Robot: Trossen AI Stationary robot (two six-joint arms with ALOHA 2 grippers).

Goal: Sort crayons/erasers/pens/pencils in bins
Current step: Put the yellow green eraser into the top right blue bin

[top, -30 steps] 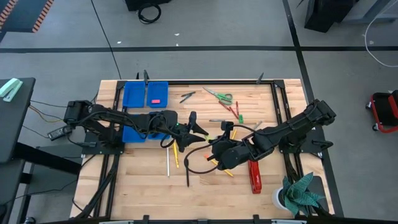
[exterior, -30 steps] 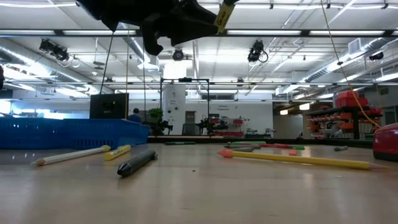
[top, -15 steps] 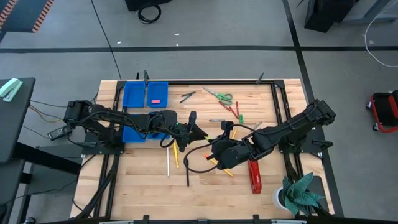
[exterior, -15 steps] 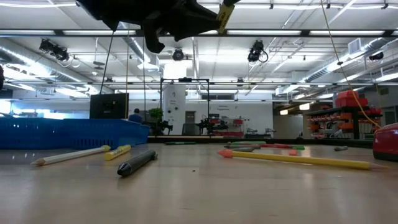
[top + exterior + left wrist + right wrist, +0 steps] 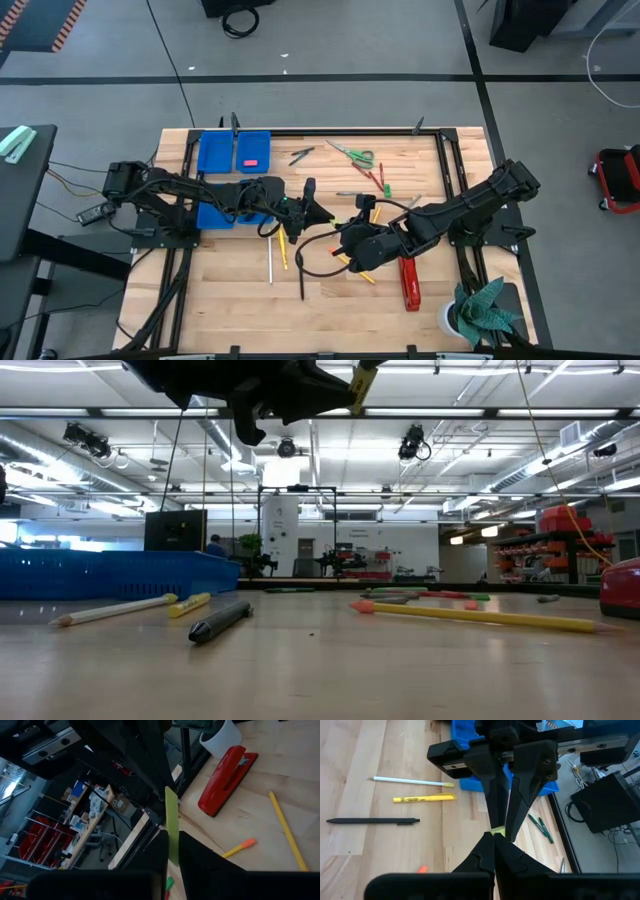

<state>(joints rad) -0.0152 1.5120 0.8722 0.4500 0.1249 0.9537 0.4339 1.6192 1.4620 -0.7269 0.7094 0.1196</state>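
Note:
Above the middle of the table my two grippers meet tip to tip. Between them is a short yellow-green crayon, clear of the wood. My left gripper reaches in from the table's left, nearly level, and is shut on it. My right gripper slants down from the right and is shut on the crayon's other end. Two blue bins stand at the far left, one with a pink eraser in it. More blue bins lie partly under the left arm. My left gripper pinches the crayon between its two fingers, one on each flat side, near the end that faces it. The fingers lie along the crayon, which sticks out beyond their tips, off the table. My right gripper pinches the crayon's other end at its fingertips, coming from the table's right and slanting down. Only a small bit of the crayon shows past the tips, clear of the table.
On the wood below lie a white pencil, a yellow pencil and a black pen. A red stapler lies at the near right, with a white plant pot to its right. Green scissors and small crayons lie at the far side.
My left gripper's fingers, wide apart a second ago, have shut on the crayon that my right gripper holds. Both arms have kept their places, and the crayon has not moved.

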